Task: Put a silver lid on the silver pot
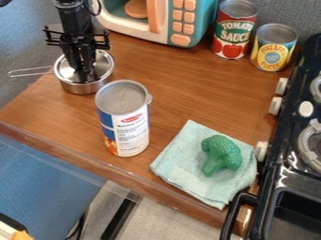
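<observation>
We see a brown wooden bench (188, 89), light glinting along its front edge. Behind its back right corner we have a grey-blue wall (294, 14); a black stove (290, 129) lines its right edge. Past the front edge lie a blue surface (37, 173) and pale floor (166, 220).

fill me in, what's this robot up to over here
A black robot arm has its pincer down at the silver lid, which looks to be sitting on the silver pot. Whether the pincer has hold of the lid, I can't tell. Nearby, a toy broccoli rests on a folded cloth.
</observation>
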{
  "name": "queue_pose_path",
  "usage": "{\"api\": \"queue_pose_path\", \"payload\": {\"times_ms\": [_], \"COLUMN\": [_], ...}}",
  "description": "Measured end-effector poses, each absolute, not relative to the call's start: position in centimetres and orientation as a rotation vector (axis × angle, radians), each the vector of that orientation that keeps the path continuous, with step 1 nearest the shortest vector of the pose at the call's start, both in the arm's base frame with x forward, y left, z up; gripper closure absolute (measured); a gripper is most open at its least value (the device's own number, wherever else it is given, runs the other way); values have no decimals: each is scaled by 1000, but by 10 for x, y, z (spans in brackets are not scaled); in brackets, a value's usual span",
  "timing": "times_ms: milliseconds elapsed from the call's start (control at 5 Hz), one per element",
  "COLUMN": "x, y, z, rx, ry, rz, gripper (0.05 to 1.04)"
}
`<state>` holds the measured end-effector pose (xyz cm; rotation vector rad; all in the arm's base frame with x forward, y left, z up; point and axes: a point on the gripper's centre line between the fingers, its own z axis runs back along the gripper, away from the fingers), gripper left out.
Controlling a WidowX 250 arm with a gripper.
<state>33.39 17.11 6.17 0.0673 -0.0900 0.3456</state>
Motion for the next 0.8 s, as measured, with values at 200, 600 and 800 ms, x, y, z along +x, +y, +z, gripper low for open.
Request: {"api": "queue_pose_path", "payload": {"times_ms": [200, 600, 800], "x": [331, 334, 330], "y": [170, 172, 172], "z": [61, 104, 116], "rx": [46, 74, 92], "ry": [-75, -164, -168], "rz": [353, 325, 294], "gripper": [450, 73, 78]}}
